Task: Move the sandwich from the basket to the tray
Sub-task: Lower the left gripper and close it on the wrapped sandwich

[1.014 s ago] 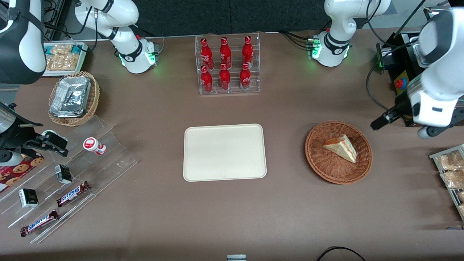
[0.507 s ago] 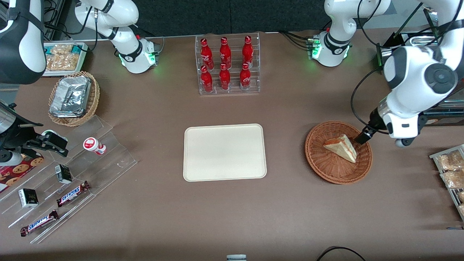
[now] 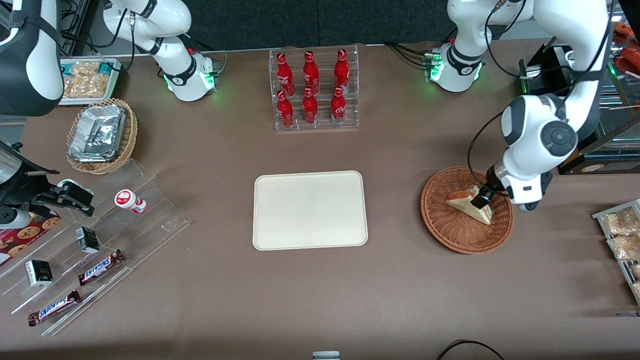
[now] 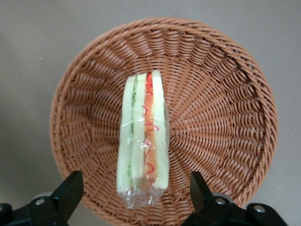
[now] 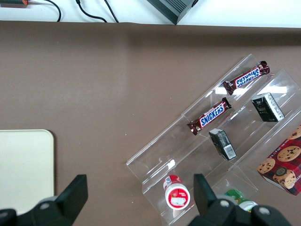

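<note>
Reaching for the pickup is the step being carried out: the gripper (image 3: 483, 199) is being held over the sandwich (image 3: 469, 206), which is lying in the basket (image 3: 450, 230), with the tray (image 3: 310, 210) sitting well apart on the bench (image 3: 320, 300). Judging by this, a lowering and a closing on the bread faces are being called for next. Only in the wrist view are the fingers (image 4: 69, 189) being shown spread wide, straddling the sandwich's (image 4: 143, 136) layered edge without touching it

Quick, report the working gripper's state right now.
Gripper: open, holding nothing, fingers straddling the sandwich above the basket.
</note>
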{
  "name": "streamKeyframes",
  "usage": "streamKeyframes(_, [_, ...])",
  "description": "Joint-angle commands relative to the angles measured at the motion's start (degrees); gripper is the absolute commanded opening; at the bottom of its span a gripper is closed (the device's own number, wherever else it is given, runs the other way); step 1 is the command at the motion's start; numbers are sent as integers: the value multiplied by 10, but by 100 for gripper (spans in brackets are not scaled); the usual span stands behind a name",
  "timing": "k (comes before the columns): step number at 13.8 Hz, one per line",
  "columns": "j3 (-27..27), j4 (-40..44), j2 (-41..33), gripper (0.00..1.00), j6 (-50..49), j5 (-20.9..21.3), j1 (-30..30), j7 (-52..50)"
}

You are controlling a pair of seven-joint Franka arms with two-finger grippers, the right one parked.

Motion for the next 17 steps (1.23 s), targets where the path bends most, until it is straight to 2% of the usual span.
streamKeyframes(1, [3, -21, 19, 100, 51, -1, -8, -21])
streamKeyframes(7, [3, -41, 59, 99, 114, -1, -8, -21])
streamKeyframes(8, [3, -42, 61, 90, 120, -1, -8, -21])
streamKeyframes(10, [3, -42, 62, 38, 120, -1, -8, -21])
streamKeyframes(11, [3, -41, 62, 22, 120, -1, -8, -20])
streamKeyframes(12, [3, -40, 60, 12, 119, 0, -8, -20])
streamKeyframes(15, [2, -36, 44, 7, 114, 1, -9, -9])
streamKeyframes(17, [-3, -22, 32, 4, 92, 1, -31, -11])
